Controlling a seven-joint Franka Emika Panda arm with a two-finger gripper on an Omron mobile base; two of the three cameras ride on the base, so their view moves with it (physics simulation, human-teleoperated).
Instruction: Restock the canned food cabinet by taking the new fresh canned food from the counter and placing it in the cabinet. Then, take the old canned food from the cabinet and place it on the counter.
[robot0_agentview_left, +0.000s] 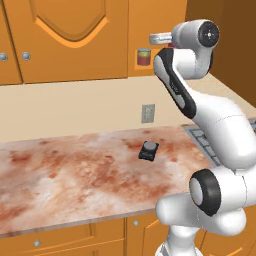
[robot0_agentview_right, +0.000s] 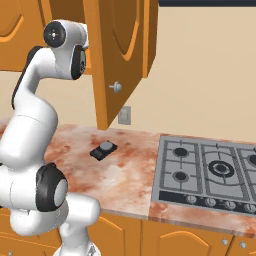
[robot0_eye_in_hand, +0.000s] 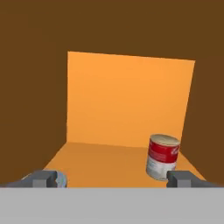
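The new fresh canned food (robot0_eye_in_hand: 162, 157) stands upright, axis vertical, on the cabinet (robot0_eye_in_hand: 105, 162) ledge near its right wall. The tool (robot0_eye_in_hand: 114, 179) gapes wide, empty; open ledge lies leftward.

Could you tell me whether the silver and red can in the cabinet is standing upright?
Upright: in the hand view the new fresh canned food stands on the cabinet ledge, lid up.

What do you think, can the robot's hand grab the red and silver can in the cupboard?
Probably yes. The open gripper faces into the cabinet, and the red and silver can stands upright just ahead by one fingertip, nothing between. It likely needs a small sideways shift first.
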